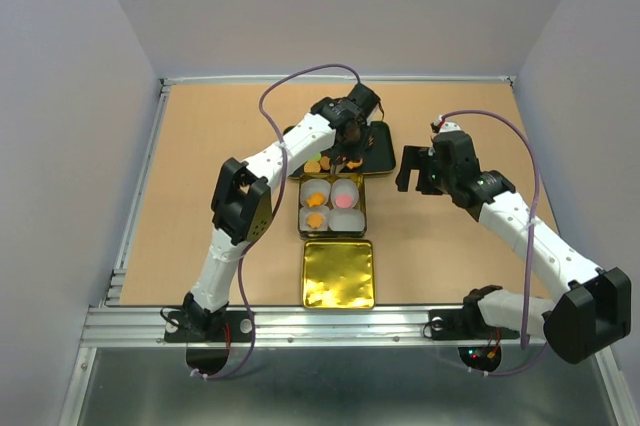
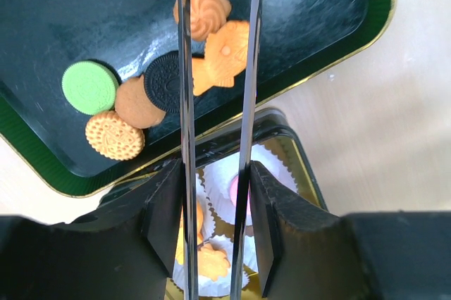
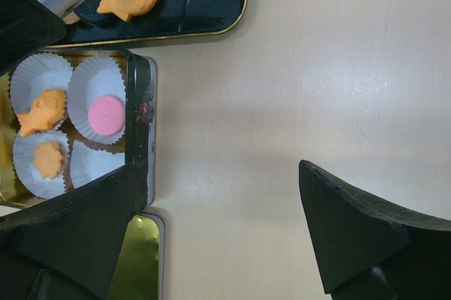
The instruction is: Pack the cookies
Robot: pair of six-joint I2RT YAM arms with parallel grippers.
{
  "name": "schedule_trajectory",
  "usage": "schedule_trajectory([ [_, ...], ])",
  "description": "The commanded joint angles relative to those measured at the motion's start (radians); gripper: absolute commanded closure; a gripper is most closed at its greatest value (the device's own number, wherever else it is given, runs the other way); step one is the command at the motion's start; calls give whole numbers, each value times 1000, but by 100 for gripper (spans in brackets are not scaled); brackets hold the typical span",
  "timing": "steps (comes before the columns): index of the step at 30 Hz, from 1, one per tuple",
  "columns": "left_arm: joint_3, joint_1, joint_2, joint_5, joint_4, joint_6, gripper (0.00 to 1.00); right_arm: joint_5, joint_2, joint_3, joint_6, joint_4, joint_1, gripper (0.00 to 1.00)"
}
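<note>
My left gripper (image 1: pixel 350 131) (image 2: pixel 217 201) is shut on a pair of metal tongs (image 2: pixel 187 67) and holds them over the dark green tray (image 1: pixel 378 146) (image 2: pixel 63 4). Several cookies lie in the tray: a green one (image 2: pixel 89 86), a dark one (image 2: pixel 163 82), round orange ones (image 2: pixel 114 135), an orange swirl (image 2: pixel 209 5) and an orange fish (image 2: pixel 224 57) that shows between the tong blades. I cannot tell whether the blades touch the fish. The open tin (image 1: pixel 361 208) (image 3: pixel 139 103) holds paper cups with a pink cookie (image 3: pixel 107 115) and two orange cookies (image 3: pixel 44 111). My right gripper (image 1: pixel 415 171) (image 3: pixel 218 173) is open and empty beside the tin.
The tin's gold lid (image 1: pixel 338 274) (image 3: pixel 144 258) lies upside down just in front of the tin. One paper cup (image 3: pixel 91 163) in the tin is empty. Bare tabletop (image 3: pixel 317 67) lies under my right gripper. A raised rim (image 1: pixel 140 186) borders the table.
</note>
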Motion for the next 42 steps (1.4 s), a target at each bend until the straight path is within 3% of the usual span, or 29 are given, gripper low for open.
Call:
schedule_trajectory([
  [1, 77, -8, -37, -7, -27, -23, 57, 22, -28, 5, -12, 15, 14, 0],
  [14, 35, -8, -195, -62, -65, -71, 65, 42, -31, -5, -7, 26, 28, 0],
  [26, -203, -11, -419, -106, -30, -123, 73, 42, -22, -10, 3, 26, 39, 0],
  [30, -353, -17, -535, -96, 30, -145, 74, 51, -21, -14, 3, 26, 39, 0],
  [42, -652, -110, -793, -63, 105, -172, 78, 76, -14, -17, 8, 26, 39, 0],
])
